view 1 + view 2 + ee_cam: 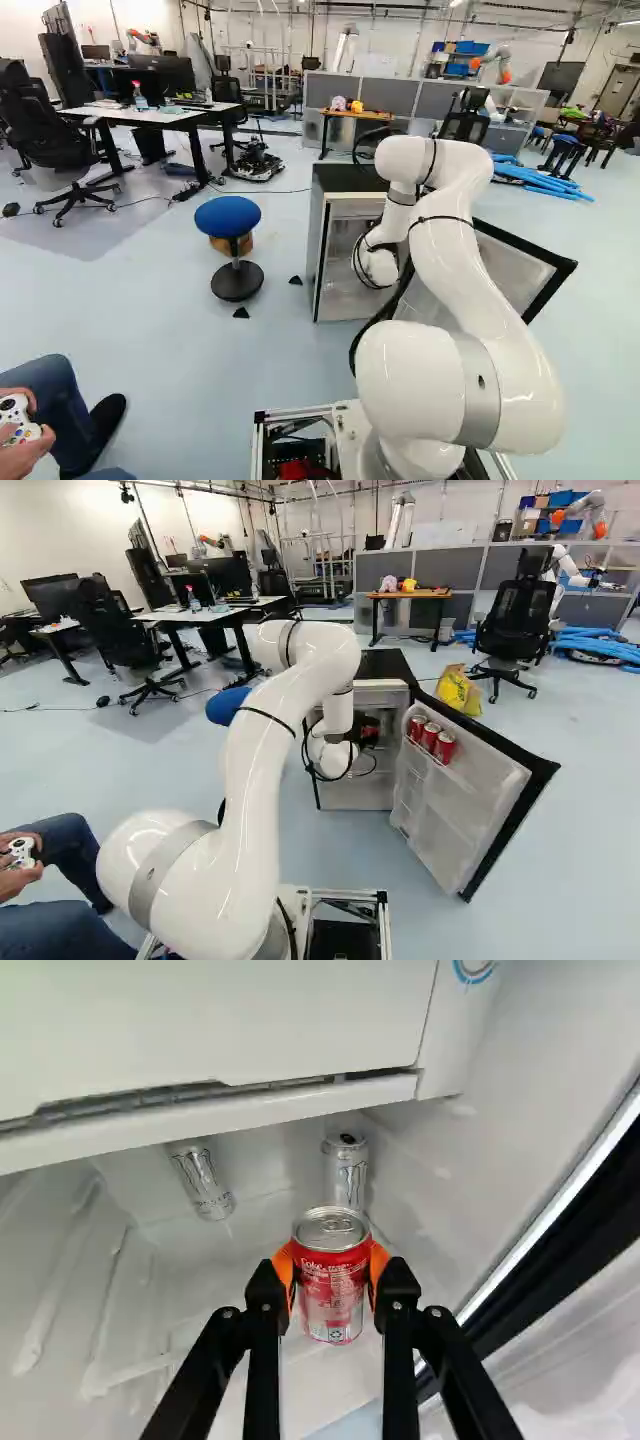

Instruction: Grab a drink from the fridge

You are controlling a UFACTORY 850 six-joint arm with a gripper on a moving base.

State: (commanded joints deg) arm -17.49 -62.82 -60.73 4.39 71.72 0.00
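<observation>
Red can (pixel 333 1285) snug between jaws.

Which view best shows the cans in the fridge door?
The right base view: three red cans stand in a row on the door. The left base view shows none, the arm partly hiding the door. The wrist view shows only other cans, one in the tool.

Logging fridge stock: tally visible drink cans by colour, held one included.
Red cans: 4 (one can in the claw, three cans on the door)
Silver cans: 2 (both inside the fridge)
Total: 6
</observation>
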